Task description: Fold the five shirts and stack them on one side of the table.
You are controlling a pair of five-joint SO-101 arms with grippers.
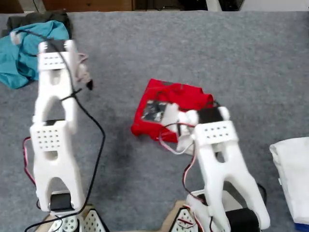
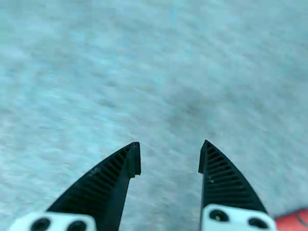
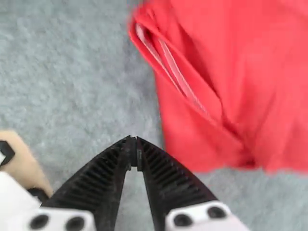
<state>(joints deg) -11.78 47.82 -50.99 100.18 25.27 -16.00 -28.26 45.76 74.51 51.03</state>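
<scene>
A grey felt-covered table [image 1: 145, 48] bears a folded red cotton shirt [image 1: 183, 96] at its middle, with its near edge hidden under the right arm [image 1: 217, 140]. A folded white shirt [image 1: 294, 169] (cut off at the right edge) and a crumpled teal shirt [image 1: 19, 58] lie well apart. The left gripper [image 2: 168, 156] has its jaws apart over bare felt. The right gripper [image 3: 134, 153], jaws together, is just beside the red shirt.

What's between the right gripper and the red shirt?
Only a bare strip of grey table separates the right gripper from the red shirt, per the right wrist view.

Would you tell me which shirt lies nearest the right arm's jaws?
The red folded shirt at mid-table; the crumpled teal shirt and white folded shirt lie at opposite edges.
</scene>
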